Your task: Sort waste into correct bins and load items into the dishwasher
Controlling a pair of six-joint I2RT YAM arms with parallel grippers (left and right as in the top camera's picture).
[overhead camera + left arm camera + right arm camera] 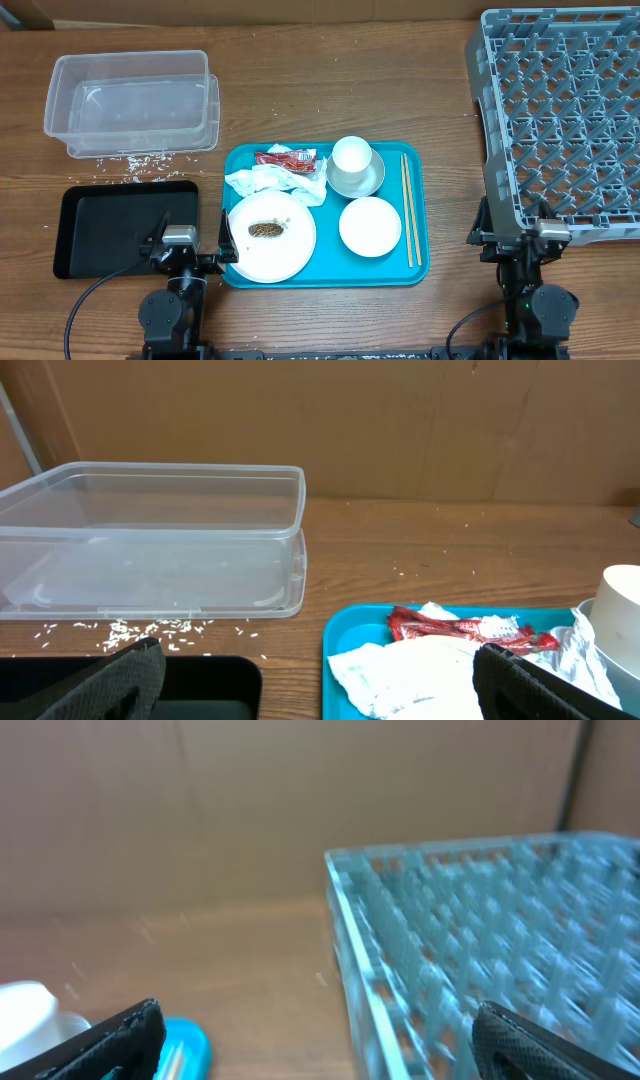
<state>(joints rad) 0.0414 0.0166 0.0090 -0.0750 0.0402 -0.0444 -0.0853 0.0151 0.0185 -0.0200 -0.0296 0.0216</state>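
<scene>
The crumpled napkin [272, 183] is found ahead and to the right of the left pincer [190, 247], the nearer one. Both it and the right pincer [520, 238] are held wide, empty

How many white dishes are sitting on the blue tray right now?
4. A plate at the near left of the tray, a cup standing in a shallow bowl at the back, a second bowl at near right. The napkin could hide something small.
</scene>
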